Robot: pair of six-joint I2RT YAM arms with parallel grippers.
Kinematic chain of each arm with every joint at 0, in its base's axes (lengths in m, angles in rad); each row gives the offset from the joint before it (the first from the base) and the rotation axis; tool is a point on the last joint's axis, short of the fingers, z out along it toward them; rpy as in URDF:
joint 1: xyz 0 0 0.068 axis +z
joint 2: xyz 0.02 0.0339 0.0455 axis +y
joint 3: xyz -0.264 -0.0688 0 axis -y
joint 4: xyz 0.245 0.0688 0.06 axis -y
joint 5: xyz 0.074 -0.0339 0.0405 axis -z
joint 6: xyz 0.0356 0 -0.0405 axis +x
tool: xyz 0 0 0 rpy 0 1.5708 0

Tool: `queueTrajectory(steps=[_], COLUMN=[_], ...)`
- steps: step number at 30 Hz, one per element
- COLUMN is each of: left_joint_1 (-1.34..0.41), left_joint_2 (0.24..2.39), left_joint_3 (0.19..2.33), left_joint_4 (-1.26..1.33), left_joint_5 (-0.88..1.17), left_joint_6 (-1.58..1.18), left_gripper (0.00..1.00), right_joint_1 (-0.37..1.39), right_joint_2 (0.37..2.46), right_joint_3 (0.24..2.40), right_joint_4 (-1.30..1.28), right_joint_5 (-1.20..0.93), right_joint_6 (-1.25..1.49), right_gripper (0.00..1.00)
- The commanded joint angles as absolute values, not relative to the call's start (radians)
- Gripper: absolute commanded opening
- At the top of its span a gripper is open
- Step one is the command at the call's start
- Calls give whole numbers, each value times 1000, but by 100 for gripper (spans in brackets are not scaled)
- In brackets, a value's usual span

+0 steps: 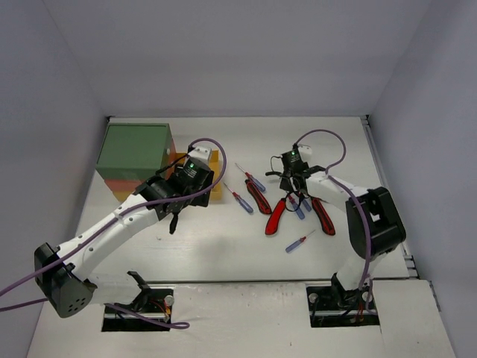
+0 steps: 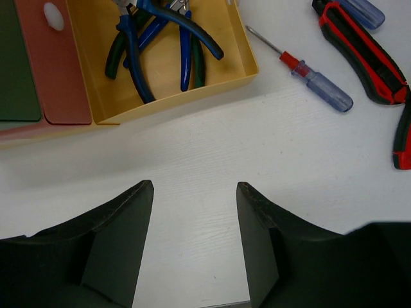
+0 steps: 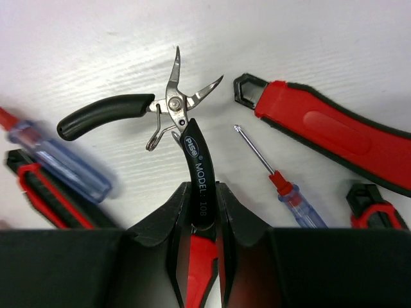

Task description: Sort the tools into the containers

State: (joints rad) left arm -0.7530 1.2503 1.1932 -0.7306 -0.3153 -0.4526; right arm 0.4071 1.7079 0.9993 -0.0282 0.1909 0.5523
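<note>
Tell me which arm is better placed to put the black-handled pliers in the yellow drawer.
The right arm: its jaws are shut on a handle of the black-handled pliers. The left arm is nearer the yellow drawer, but its jaws are empty.

The left arm [image 1: 112, 224] and the right arm [image 1: 332, 186] are both built of white tubular links joined by black housings. Each carries a looping purple cable [image 1: 216, 160] and a small green light [image 1: 190, 165] at the wrist. The left claw [image 2: 194, 192] and the right claw [image 3: 201, 189] have matte black, wedge-shaped fingers with flat inner faces, and the black shoulder housing [image 1: 63, 291] at the left base seems dotted with small holes, though the view is coarse.
</note>
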Motion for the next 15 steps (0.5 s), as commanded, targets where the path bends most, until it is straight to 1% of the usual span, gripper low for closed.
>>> queueTrajectory(steps=[1,5,8,12,15], left_joint_1=[-721,-687,-635,-573,-543], left_joint_2=[1252,1258,1253,1214,1145], left_joint_3=[1288,1310,1327,1333,1269], left_joint_4=[-713,-710,-710,-696,-621], left_joint_5=[-347,-371,-384,-429,-499], left_joint_6=[-402,-368,-331,-290,-253], left_gripper=[51,51,50,50,50], right_joint_1=[408,424,488,605,661], right_joint_2=[1536,1476,1474,1519,1586], right_joint_3=[998,1024,1076,1173,1267], right_joint_4=[-9,-9,-9,-9,-9], right_joint_5=[265,211,164,164,139], right_joint_6=[547,477,404,338,318], right_gripper=[0,0,0,0,0])
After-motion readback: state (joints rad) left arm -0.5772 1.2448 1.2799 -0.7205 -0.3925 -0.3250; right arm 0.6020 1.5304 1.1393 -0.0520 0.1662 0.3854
